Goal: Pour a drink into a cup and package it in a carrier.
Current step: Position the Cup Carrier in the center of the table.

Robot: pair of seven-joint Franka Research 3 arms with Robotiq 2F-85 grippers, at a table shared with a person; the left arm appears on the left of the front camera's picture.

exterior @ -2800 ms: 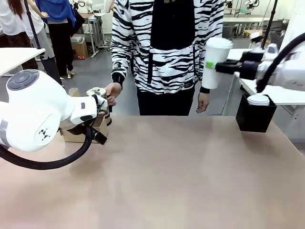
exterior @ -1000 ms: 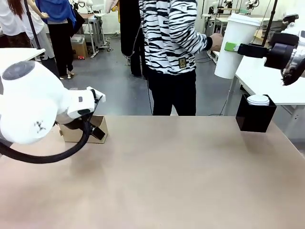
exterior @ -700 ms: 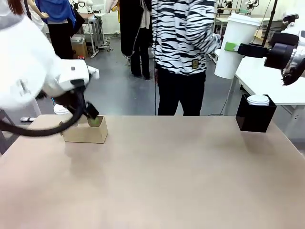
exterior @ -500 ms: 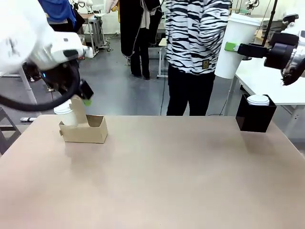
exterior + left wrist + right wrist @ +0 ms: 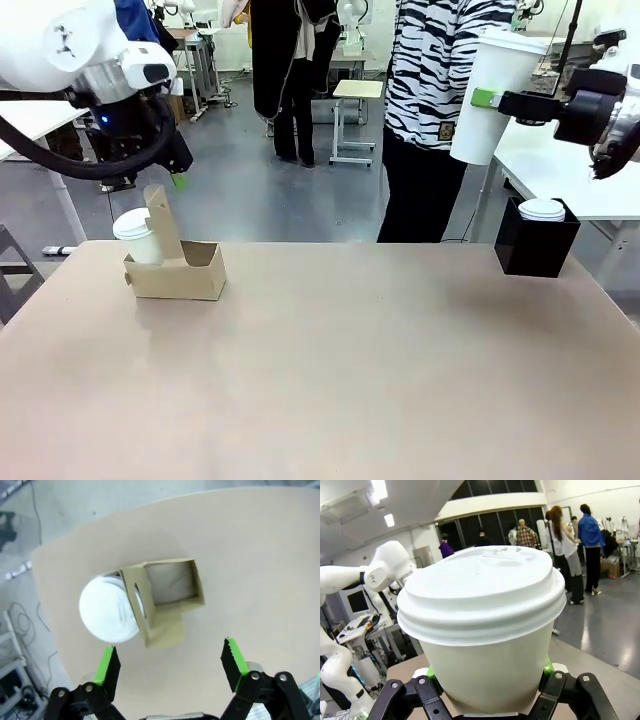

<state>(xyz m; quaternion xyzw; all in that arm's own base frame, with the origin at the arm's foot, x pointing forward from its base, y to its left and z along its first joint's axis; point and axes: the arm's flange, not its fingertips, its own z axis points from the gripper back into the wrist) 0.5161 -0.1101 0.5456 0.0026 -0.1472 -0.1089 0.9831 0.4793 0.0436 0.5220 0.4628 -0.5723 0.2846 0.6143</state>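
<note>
The brown table [image 5: 380, 380] has the cardboard carrier [image 5: 190, 280] at its left side. A white lidded cup [image 5: 133, 232] stands in one slot, beside the upright handle. The left jaws hang above it, wide apart, holding nothing. A black box [image 5: 535, 255] sits far right. High above it the right jaws are clamped on a second cup [image 5: 500, 60]. A person in stripes [image 5: 430, 50] stands behind.

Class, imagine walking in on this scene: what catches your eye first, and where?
A lidded white cup is held high at the right by the right gripper. On the far left of the table, the brown carrier has a second lidded cup in one slot, the other slot empty, with the open left gripper hovering above.
</note>
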